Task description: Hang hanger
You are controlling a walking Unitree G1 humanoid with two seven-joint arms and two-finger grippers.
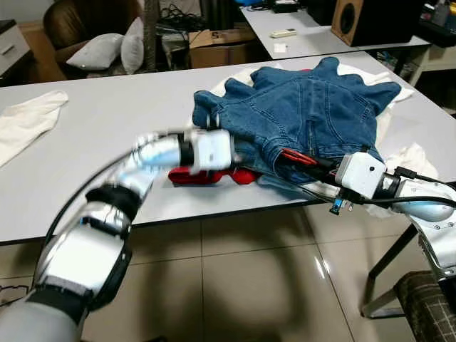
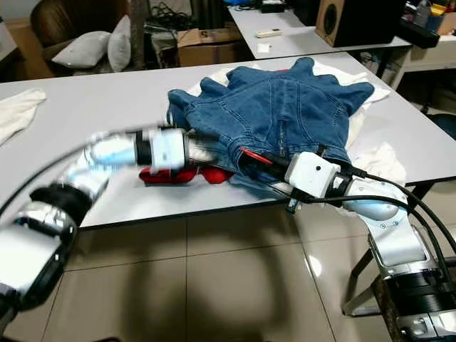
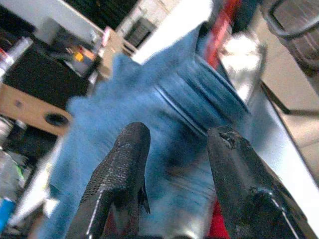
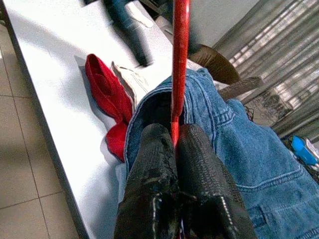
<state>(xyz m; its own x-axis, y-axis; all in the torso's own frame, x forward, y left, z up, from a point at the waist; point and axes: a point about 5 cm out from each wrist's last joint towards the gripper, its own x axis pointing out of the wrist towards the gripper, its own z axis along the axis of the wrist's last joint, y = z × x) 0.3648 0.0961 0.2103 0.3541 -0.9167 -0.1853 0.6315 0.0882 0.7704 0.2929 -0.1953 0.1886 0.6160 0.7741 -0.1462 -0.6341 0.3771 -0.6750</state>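
Note:
Blue jeans (image 1: 313,107) lie spread on the grey table (image 1: 107,135). A thin red hanger (image 1: 296,157) pokes into the jeans' waistband at the table's front edge; my right gripper (image 4: 175,142) is shut on the hanger's red bar (image 4: 180,59). My left gripper (image 3: 174,149) is open, its fingers (image 3: 124,164) apart just in front of the denim; its blurred wrist (image 1: 206,149) reaches over the table toward the waistband from the left.
A red cloth (image 1: 206,175) lies under the jeans' left edge, white garments (image 1: 410,160) beneath them at right. A white cloth (image 1: 25,121) sits at the far left. Behind stand a chair with cushions (image 1: 107,46), a box (image 1: 221,43) and a second table (image 1: 313,28).

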